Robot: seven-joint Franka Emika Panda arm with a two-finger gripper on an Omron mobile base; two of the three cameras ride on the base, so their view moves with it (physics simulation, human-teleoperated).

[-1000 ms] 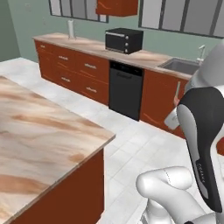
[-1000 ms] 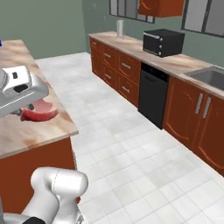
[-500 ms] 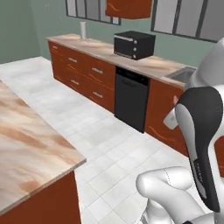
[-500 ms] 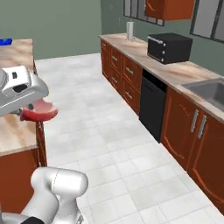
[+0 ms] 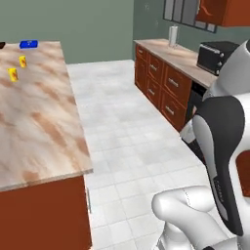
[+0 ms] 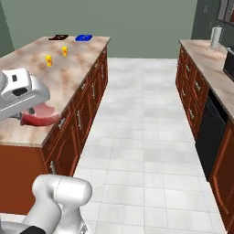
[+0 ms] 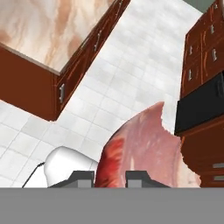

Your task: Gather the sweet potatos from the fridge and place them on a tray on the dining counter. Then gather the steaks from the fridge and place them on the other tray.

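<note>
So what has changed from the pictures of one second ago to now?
The base has turned, so both base views swung round: the dining counter now shows along its length, with the blue tray and brown tray at its far end. The end effector stays shut on the steak.

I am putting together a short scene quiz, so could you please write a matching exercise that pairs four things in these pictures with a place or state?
Things:
1. steak
2. blue tray
3. paper towel roll
4. gripper

Places or states:
A. upright on the wall counter
B. shut on the meat
C. far end of the island top
D. hanging from the fingers, off the near edge of the island

Pairs: 1-D, 2-C, 3-A, 4-B
</note>
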